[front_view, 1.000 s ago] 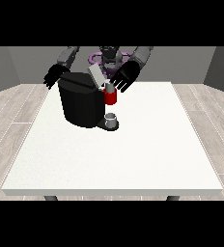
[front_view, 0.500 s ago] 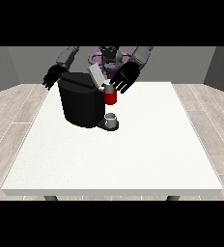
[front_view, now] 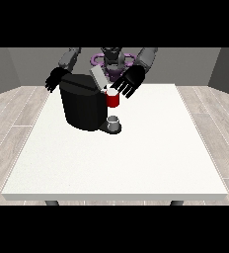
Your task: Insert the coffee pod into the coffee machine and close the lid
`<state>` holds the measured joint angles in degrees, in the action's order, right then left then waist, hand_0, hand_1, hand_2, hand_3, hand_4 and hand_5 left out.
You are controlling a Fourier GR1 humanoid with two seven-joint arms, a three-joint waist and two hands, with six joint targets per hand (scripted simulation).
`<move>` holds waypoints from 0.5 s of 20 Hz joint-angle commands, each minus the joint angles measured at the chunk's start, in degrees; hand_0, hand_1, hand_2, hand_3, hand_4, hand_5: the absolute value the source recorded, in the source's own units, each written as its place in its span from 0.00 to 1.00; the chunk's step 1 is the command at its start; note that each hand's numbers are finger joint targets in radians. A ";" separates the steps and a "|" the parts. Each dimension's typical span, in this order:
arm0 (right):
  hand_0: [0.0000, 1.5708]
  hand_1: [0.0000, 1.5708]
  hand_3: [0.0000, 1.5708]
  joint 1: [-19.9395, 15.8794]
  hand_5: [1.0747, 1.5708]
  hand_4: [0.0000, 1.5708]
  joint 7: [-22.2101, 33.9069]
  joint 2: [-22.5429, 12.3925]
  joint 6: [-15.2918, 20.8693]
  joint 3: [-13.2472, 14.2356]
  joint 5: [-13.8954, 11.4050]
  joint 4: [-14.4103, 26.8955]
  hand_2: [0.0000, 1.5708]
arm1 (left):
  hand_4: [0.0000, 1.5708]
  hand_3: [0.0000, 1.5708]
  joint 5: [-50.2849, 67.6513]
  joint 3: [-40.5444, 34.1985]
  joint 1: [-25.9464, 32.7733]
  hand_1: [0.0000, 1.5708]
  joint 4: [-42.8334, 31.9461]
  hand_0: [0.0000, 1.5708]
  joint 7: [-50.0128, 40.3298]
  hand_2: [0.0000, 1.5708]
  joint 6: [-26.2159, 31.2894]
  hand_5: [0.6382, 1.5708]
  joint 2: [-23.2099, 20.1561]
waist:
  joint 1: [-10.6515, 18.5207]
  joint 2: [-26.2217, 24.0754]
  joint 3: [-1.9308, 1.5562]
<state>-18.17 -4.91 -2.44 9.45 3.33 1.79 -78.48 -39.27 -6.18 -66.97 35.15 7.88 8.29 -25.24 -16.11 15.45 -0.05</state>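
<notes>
The black coffee machine [front_view: 82, 106] stands on the table's far left part. Its grey lid [front_view: 97, 78] is tilted up. A red thing at the machine [front_view: 113, 100] sits at its front right, and below it a small grey thing [front_view: 114, 121] rests on the machine's base. The hand at the view's right [front_view: 129, 81] hovers just right of the lid and above the red thing, fingers spread and holding nothing. Behind the machine's left corner is the hand at the view's left [front_view: 54, 79], fingers relaxed, partly hidden by the machine.
The white table [front_view: 151, 158] stretches wide towards the camera and to the right of the machine. The robot's torso [front_view: 111, 62] is behind the table's far edge.
</notes>
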 commanded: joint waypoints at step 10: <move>0.00 0.00 0.00 0.07 1.00 0.22 0.51 -0.35 1.38 0.62 -0.37 1.50 0.00 | 0.00 0.00 -3.54 3.25 0.32 0.00 -0.48 0.00 1.47 0.00 4.21 1.00 -0.77 | 1.19 -1.00 0.03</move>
<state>-18.25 -3.53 -1.84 11.02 2.61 1.17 -79.00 -41.73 -4.19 -66.73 34.56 10.11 10.56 -26.47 -15.93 15.17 -0.04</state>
